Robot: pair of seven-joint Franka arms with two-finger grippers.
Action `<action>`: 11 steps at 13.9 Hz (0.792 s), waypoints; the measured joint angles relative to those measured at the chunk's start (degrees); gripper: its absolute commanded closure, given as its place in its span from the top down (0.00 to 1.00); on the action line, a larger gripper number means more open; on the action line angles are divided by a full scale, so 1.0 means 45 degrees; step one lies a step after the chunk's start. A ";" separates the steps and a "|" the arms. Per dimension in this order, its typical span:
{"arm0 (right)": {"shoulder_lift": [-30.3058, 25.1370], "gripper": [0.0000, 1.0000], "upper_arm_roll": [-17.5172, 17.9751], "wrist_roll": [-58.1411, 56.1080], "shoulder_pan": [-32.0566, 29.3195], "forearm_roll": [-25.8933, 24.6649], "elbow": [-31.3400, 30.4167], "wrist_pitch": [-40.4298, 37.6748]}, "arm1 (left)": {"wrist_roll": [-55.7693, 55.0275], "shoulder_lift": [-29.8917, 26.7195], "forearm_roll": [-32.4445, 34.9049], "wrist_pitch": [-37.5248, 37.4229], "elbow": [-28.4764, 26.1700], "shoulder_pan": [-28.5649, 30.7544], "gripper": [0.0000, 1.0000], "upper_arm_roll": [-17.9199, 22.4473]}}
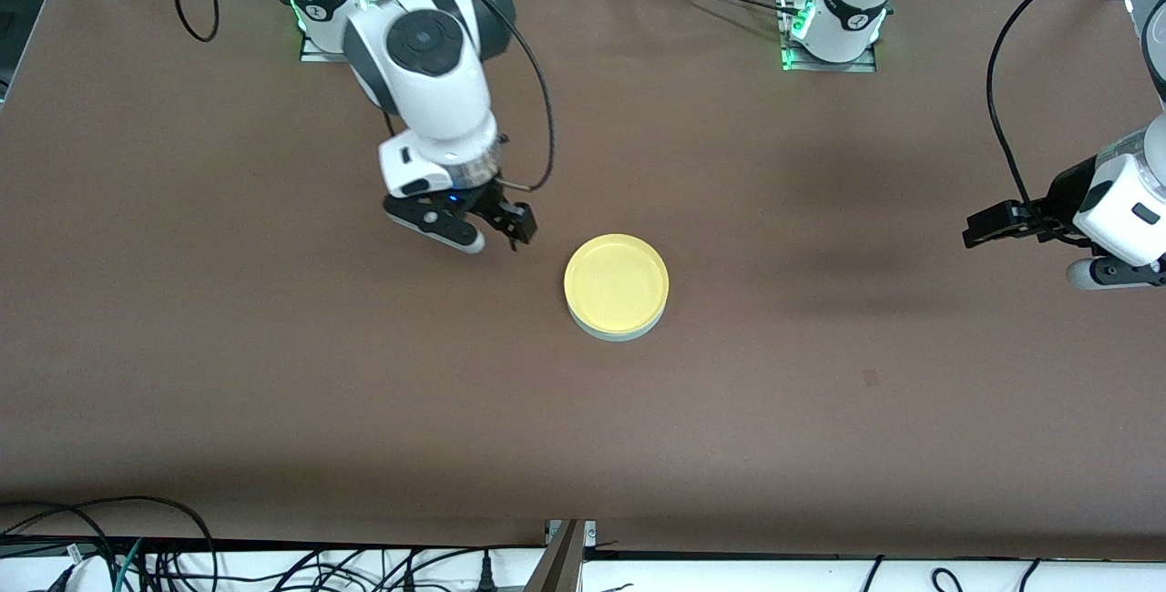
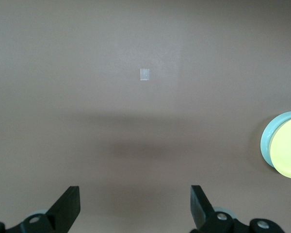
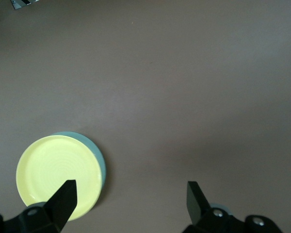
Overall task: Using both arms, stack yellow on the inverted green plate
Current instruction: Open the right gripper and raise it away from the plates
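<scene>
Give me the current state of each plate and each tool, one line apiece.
yellow plate: rim up, stacked on the green plate, not held.
green plate: under the yellow, only its edge showing.
right tool: open, empty, beside the stack.
left tool: open, empty, waiting over bare table.

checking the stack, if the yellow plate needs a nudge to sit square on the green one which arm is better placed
Right, probably. The right claw hangs open just beside the yellow plate, which sits on the green plate. The left claw, also open, waits over bare table at the left arm's end.
</scene>
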 measured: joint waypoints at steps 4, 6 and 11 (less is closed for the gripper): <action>-0.1391 1.00 -0.1253 -0.2711 -0.0033 0.0402 -0.0006 -0.2406 | 0.0000 0.0004 0.0000 0.0000 0.0004 0.0000 1.00 0.0000; -0.1926 1.00 -0.1808 -0.4252 -0.0598 0.1177 0.0003 -0.3219 | 0.0000 0.0007 0.0000 0.0000 0.0009 0.0000 1.00 0.0001; -0.3138 1.00 -0.0101 -1.1087 -0.6238 0.1829 -0.0031 -0.4788 | 0.0000 0.0015 0.0000 0.0001 0.0026 0.0000 1.00 0.0002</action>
